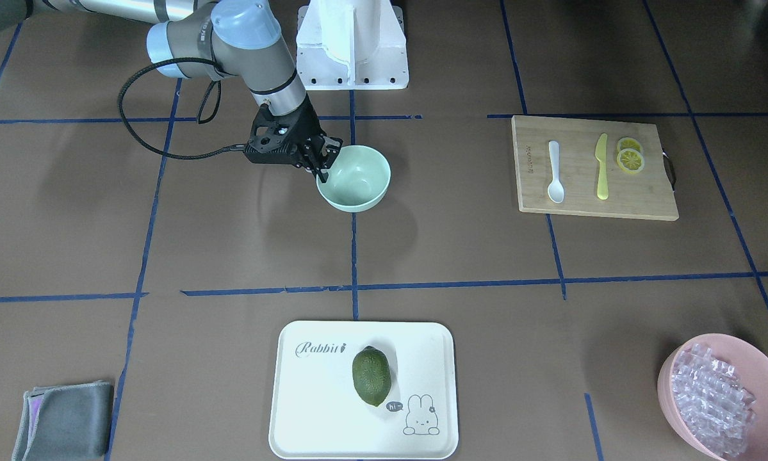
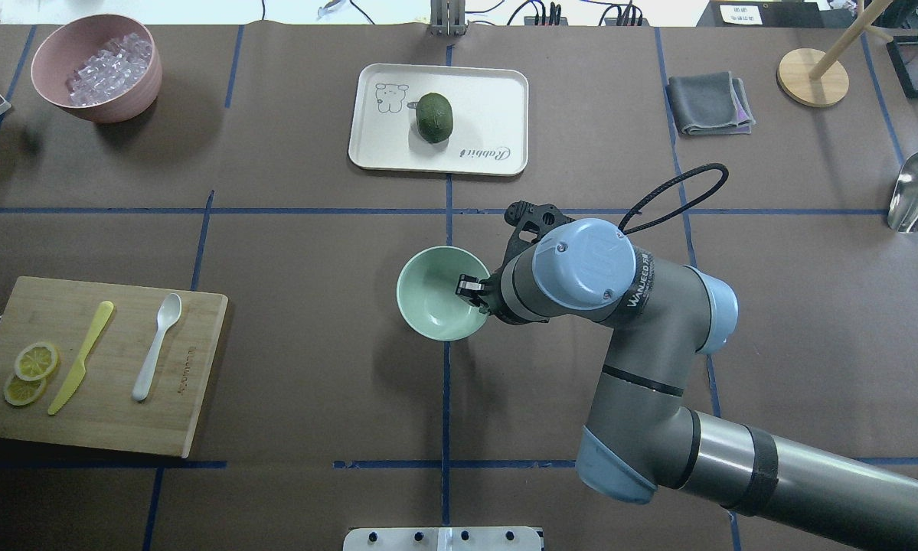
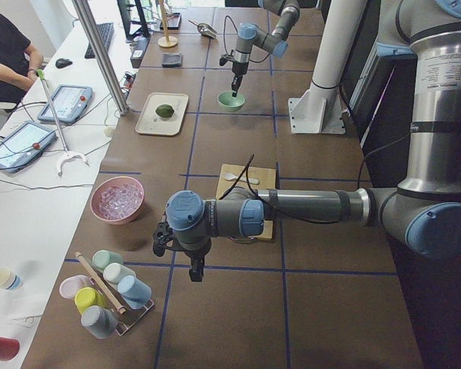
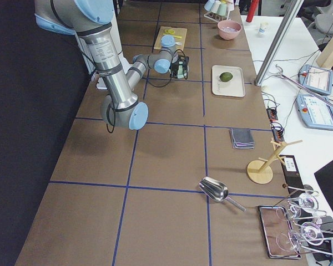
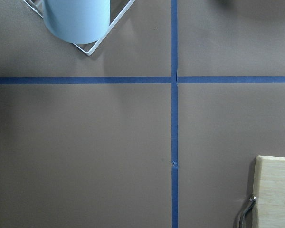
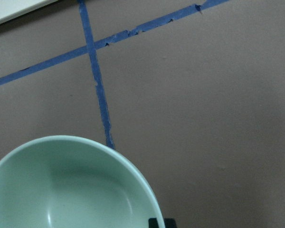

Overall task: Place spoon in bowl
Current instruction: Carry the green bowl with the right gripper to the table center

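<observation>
The white spoon [image 1: 555, 173] lies on the wooden cutting board [image 1: 640, 198], handle toward the robot; it also shows in the overhead view [image 2: 156, 347]. The mint-green bowl [image 1: 358, 179] is held above the table's middle [image 2: 432, 295] and fills the lower left of the right wrist view [image 6: 61, 190]. My right gripper [image 1: 323, 165] straddles the bowl's rim on the robot's right side, one finger inside [image 2: 466, 287], and looks shut on the rim. My left gripper [image 3: 194, 270] hangs over bare table beyond the board, seen only in the exterior left view; I cannot tell whether it is open.
A yellow-green knife [image 1: 602, 168] and lemon slices [image 1: 630, 157] lie beside the spoon on the board. A white tray [image 1: 294, 416] holds a green fruit [image 1: 371, 376]. A pink bowl [image 1: 672, 384] of clear cubes and a grey cloth [image 1: 63, 419] sit at the far corners.
</observation>
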